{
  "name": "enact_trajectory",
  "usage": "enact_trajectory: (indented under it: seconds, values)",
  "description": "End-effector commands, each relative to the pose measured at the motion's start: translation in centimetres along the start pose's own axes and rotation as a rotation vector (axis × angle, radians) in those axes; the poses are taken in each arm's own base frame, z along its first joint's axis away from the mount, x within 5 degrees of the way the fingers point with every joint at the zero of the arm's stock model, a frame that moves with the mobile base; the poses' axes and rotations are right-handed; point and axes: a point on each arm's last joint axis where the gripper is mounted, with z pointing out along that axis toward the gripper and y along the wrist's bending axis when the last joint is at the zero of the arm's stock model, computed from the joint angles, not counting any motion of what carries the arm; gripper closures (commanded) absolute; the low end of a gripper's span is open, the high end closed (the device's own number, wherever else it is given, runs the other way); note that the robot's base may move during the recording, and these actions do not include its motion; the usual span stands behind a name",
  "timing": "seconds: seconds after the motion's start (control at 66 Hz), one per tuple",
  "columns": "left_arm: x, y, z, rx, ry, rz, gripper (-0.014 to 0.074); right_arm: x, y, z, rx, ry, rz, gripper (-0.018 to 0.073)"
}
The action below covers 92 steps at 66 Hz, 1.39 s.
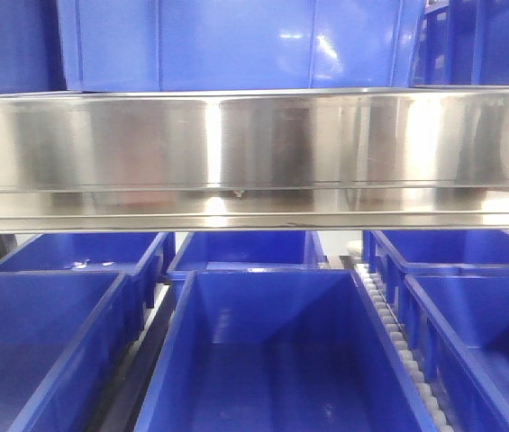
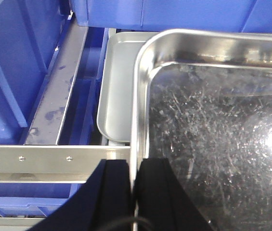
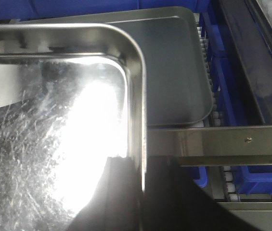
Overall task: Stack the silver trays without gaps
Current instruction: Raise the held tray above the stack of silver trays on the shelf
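A scratched silver tray (image 2: 213, 139) is held by both grippers. My left gripper (image 2: 134, 166) is shut on its left rim, one finger inside, one outside. My right gripper (image 3: 143, 163) is shut on the same tray's right rim (image 3: 138, 106). A second silver tray (image 2: 119, 82) lies below and further away, partly covered by the held one; it also shows in the right wrist view (image 3: 174, 67). The held tray sits above it, offset toward me. Neither tray nor gripper shows in the front view.
A mirror-like steel shelf rail (image 1: 254, 157) with screws spans the front view. Blue plastic bins (image 1: 272, 351) stand in rows below it, with roller tracks (image 1: 398, 333) between. A steel cross rail (image 2: 54, 161) runs under the held tray, also seen in the right wrist view (image 3: 232, 144).
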Motion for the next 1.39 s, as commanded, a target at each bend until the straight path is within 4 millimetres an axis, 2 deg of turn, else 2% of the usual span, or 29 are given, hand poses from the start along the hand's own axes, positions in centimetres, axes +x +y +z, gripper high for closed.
enact_trajectory:
  seconds: [0.0,0.697,0.939,1.076,1.379]
  values:
    - [0.0,-1.3,-0.1,0.095,-0.022,0.009,0.0613,-0.8,3.7,-1.0,-0.388,-0.091,-0.007,0.0582]
    - [-0.1,-1.3,-0.1,0.100,-0.024,0.009,0.0613,-0.8,3.7,-1.0,-0.386,-0.090,-0.007,0.0582]
    - [-0.3,-1.4,0.2,0.122,-0.029,0.001,0.0613,-1.4,2.3,0.1,-0.268,-0.084,0.001,0.0582]
    - [-1.2,-1.8,1.7,0.191,-0.017,0.017,0.0613,-2.5,1.8,1.9,-0.290,-0.049,0.019,0.0582]
    - [-3.2,-1.4,8.5,0.207,0.088,0.004,0.0613,-5.8,0.1,7.7,-0.217,-0.047,0.030,0.0582]
